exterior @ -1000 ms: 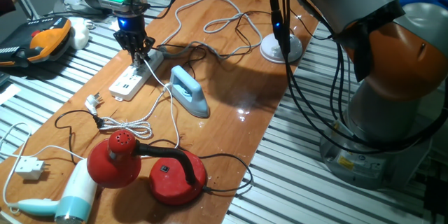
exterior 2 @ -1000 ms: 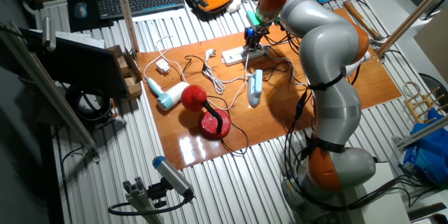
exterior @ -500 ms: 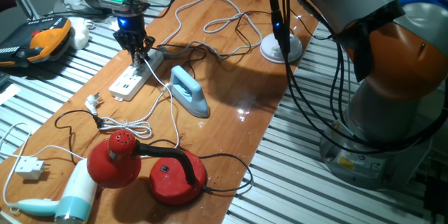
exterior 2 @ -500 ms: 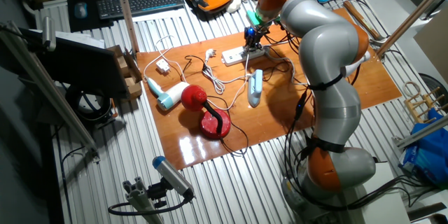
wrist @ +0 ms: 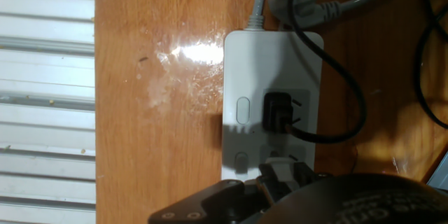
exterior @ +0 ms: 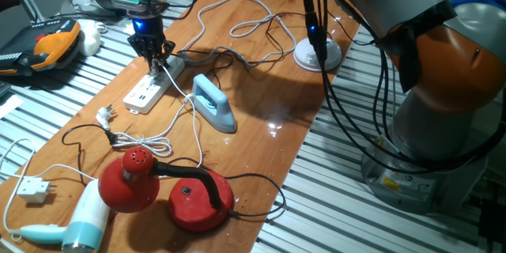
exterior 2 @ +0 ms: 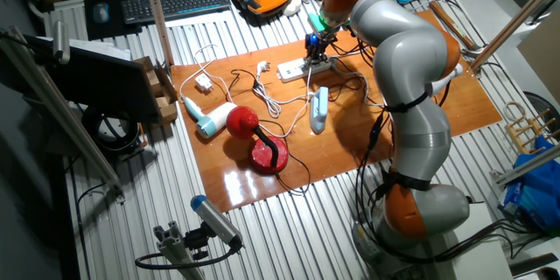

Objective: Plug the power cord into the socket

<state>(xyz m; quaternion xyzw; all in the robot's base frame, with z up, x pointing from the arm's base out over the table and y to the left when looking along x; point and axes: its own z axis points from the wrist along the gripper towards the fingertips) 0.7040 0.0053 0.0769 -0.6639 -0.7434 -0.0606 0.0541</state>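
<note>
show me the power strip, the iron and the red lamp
power strip (exterior: 143,93), one fixed view, bare near end
iron (exterior: 214,103), one fixed view, top of its body
red lamp (exterior: 131,179), one fixed view, its round shade

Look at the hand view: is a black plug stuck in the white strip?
Yes, a black plug sits in an outlet of the strip, with its black cable looping off to the side.
</note>
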